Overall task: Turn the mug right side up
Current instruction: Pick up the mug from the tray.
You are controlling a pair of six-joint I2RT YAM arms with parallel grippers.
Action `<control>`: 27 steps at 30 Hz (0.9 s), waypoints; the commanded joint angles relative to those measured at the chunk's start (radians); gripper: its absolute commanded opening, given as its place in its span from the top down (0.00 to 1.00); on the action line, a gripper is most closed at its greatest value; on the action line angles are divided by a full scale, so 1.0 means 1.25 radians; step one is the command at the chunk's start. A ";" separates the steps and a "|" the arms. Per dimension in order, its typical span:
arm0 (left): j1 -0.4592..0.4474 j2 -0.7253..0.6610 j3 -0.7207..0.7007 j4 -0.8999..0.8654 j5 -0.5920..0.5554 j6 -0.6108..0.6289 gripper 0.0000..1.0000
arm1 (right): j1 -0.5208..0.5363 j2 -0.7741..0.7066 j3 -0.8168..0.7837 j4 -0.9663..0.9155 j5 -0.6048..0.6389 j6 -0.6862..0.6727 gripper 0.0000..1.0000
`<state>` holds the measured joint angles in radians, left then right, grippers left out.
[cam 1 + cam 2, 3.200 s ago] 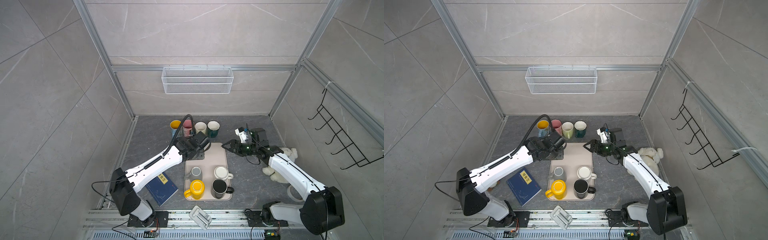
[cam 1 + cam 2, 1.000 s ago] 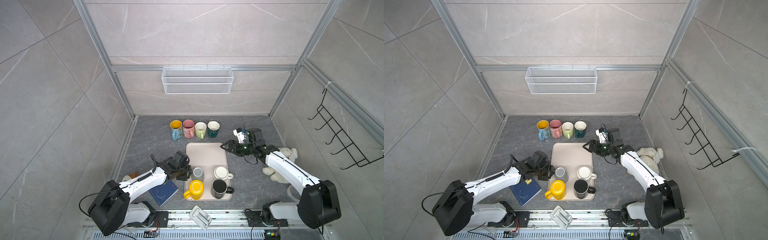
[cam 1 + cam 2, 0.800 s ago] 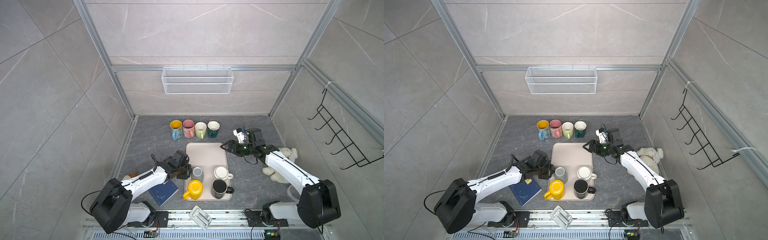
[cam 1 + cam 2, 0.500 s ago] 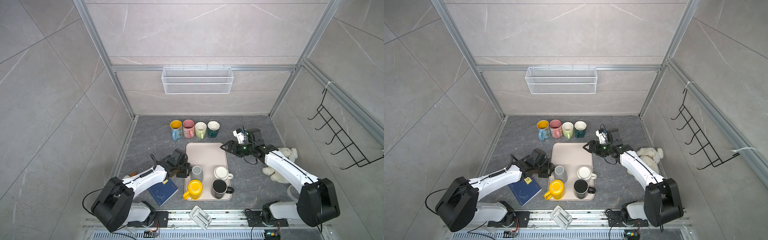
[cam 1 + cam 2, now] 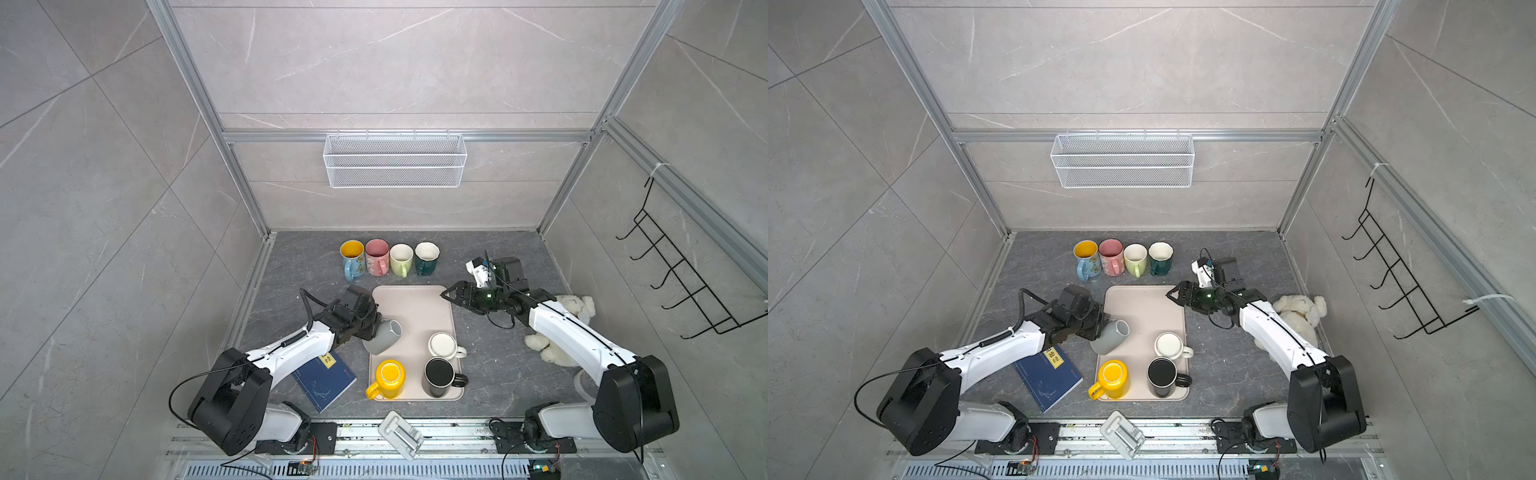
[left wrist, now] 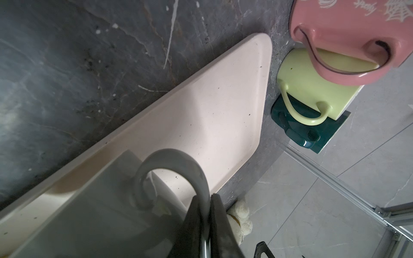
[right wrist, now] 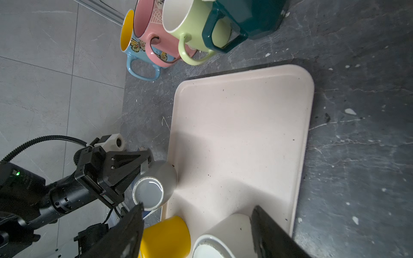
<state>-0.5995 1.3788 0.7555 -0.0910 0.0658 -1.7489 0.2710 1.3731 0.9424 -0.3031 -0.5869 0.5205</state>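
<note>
As our left jaws clench its looped handle [image 6: 178, 165], the smooth grey mug [image 5: 380, 338] tilts, base [image 7: 148, 193] toward the worktop's [image 5: 299, 266] far right corner; right jaws released.

A: Tray [image 5: 415, 307]: far half bare, the widest open patch. Way in from above. Right gripper [image 5: 446, 296], jaws wide, sits at the far right corner.
B: Near half?
A: Crowded. Yellow mug [image 5: 388, 378], black mug [image 5: 438, 376] and white mug [image 5: 444, 345] stand close, thin gaps only. Gray mug [image 5: 384, 336] tilts across the left rim, left gripper [image 5: 372, 327] clamped on its handle. That side is blocked.
B: Behind the tray?
A: Row of mugs [image 5: 377, 259], shoulder to shoulder. Thin strip of table before the rim.
B: Flanks?
A: Left: book [image 5: 324, 376] lying flat, left arm [image 5: 291, 349] over its far corner. Right: bare table up to the soft toy [image 5: 557, 328], right arm [image 5: 573, 336] overhead.
</note>
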 commanded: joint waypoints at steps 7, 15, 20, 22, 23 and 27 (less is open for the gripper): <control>0.002 -0.042 0.077 0.058 -0.022 0.246 1.00 | 0.004 -0.012 0.015 -0.028 0.013 -0.014 0.23; -0.025 -0.083 0.127 0.075 -0.066 0.476 1.00 | 0.005 -0.022 0.015 -0.031 0.013 -0.014 0.24; -0.110 -0.083 0.218 0.008 -0.161 0.707 1.00 | 0.006 -0.033 0.021 -0.041 0.015 -0.018 0.24; -0.142 -0.070 0.249 -0.011 -0.205 0.780 1.00 | 0.005 -0.035 0.025 -0.045 0.017 -0.020 0.24; -0.154 -0.063 0.259 -0.014 -0.222 0.808 1.00 | 0.006 -0.035 0.028 -0.048 0.017 -0.021 0.24; -0.203 -0.030 0.298 -0.011 -0.293 0.931 1.00 | 0.007 -0.035 0.039 -0.060 0.018 -0.030 0.24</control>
<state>-0.8303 1.3247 1.0698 -0.1349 -0.1852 -0.7918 0.2718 1.3495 0.9535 -0.3477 -0.5747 0.5159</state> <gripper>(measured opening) 0.092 0.756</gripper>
